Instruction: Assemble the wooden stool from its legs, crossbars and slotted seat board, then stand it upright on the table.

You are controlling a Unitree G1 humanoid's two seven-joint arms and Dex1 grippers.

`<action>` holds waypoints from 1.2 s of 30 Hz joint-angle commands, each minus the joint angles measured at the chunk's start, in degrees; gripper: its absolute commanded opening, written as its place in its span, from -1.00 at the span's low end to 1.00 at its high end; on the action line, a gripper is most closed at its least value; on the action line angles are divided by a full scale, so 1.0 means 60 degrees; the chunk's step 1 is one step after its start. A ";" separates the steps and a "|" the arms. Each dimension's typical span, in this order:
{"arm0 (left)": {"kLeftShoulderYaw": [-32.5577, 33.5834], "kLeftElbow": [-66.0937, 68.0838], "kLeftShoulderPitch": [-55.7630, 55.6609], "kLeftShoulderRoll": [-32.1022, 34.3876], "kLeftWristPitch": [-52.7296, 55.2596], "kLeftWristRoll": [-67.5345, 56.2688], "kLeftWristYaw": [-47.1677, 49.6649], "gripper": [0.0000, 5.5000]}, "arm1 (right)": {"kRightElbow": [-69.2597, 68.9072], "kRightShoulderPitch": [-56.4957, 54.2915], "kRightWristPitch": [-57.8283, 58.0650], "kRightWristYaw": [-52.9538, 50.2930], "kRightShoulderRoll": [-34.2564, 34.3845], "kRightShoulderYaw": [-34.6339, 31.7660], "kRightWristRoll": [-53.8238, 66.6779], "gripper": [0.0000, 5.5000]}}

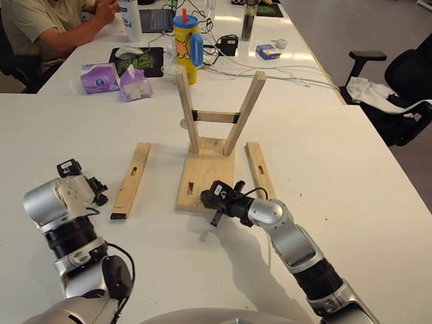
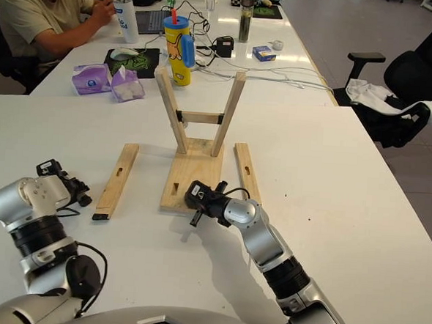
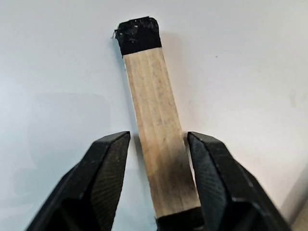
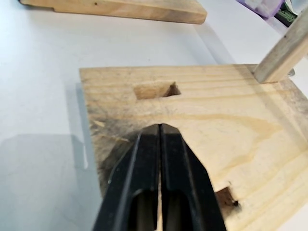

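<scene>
Reading left to right across the white worktop (image 1: 359, 215), from a spot beside it:

1. Left gripper (image 3: 159, 136). Low at the near left. The jaws are parted, one on each side of a loose crossbar (image 3: 155, 115). A sliver of worktop shows between wood and jaw, so I see no clamp on it. The crossbar is short with black-tipped ends and lies flat. Its long axis runs straight out from between the jaws.

2. Left loose leg (image 1: 131, 177). Flat on the worktop, just to the right of that gripper. Its long axis runs away from the robot, near parallel to the seat board's long edge.

3. Seat board (image 1: 204, 177). Flat at centre. One upright leg (image 1: 188, 109) and a second upright leg (image 1: 246, 111) stand in its far end, leaning apart towards their tops. A fitted crossbar (image 1: 216, 117) joins them. At the near end a slot (image 4: 155, 90) sits empty.

4. Right gripper (image 4: 160, 127). Over the board's near edge, jaws pressed together with nothing between them. The tips are a little short of the empty slot.

5. Right loose leg (image 1: 260, 169). Flat, just beside the board's right edge and parallel to it.

Assessment: the stool looks about half built, with two legs and one crossbar unfitted. The coming move likely turns on item 1. The loose crossbar lies lengthwise along the left arm's reach, between its jaws, so closing them would take it by its long sides near one end. The left arm is by far the nearer to it.
</scene>
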 commanded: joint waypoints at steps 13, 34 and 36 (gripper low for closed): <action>-0.1096 0.1543 0.1899 0.1074 0.1003 -0.0705 -0.2641 -0.26 | -0.0147 -0.0112 0.0401 -0.0435 0.0178 0.0181 -0.0361 -1.00; -0.3204 -0.0582 0.2590 0.1421 -0.4414 -0.0999 -0.4960 -0.53 | -0.1178 -0.0248 0.0922 -0.1284 0.1818 -0.2340 0.1844 -1.00; -0.3706 -0.1295 0.2703 0.1802 -0.5810 -0.0615 -0.5224 -0.53 | -0.1462 -0.0422 0.1844 -0.0987 0.2062 -0.3101 0.3048 -1.00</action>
